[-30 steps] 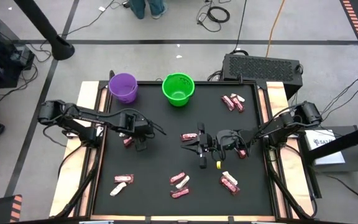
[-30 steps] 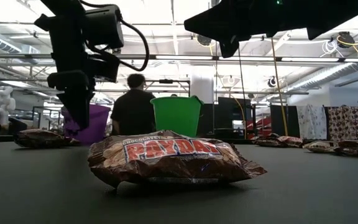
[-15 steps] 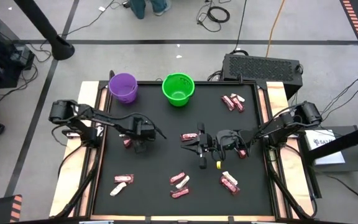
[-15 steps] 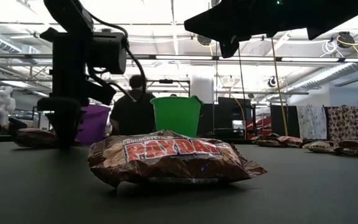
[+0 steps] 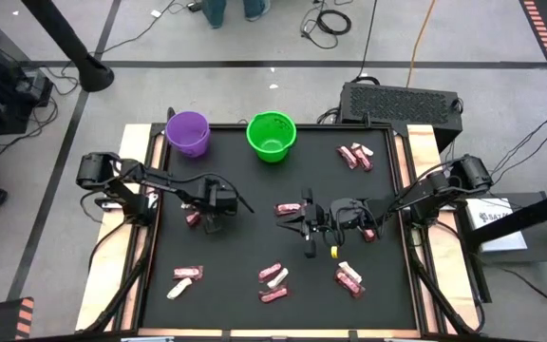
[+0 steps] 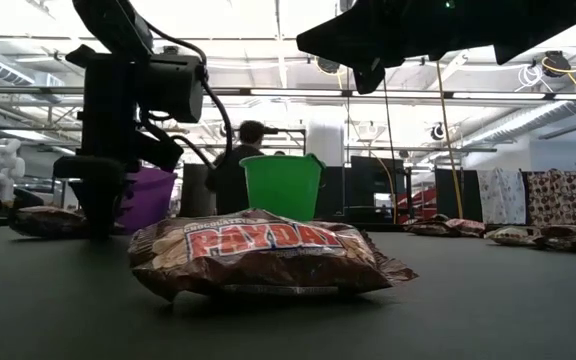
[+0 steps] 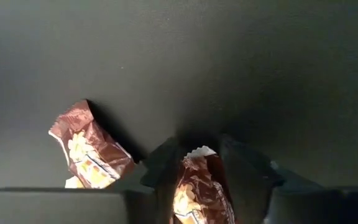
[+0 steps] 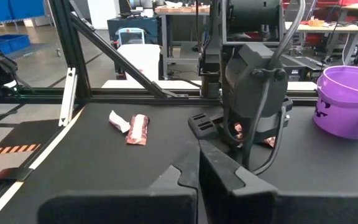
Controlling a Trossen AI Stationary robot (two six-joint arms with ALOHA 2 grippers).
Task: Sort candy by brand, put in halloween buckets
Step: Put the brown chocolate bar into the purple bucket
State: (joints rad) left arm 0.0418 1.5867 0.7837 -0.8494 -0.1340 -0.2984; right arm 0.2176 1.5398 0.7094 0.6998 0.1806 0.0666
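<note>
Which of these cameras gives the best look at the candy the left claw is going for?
The left wrist view: the candy bar fills the gap between the left gripper's fingers. From above, the arm hides most of it; only a pink sliver shows. The low view shows only the gripper down at the mat, and the right wrist view just scraps behind it.

The left arm reaches in over the bench's left half, its left claw [image 7: 194,163] pointed straight down with fingers [image 7: 161,169] astride a candy [image 7: 196,186]. The right arm lies low across the middle, its right claw [image 5: 304,217] closed, pointing left.
</note>
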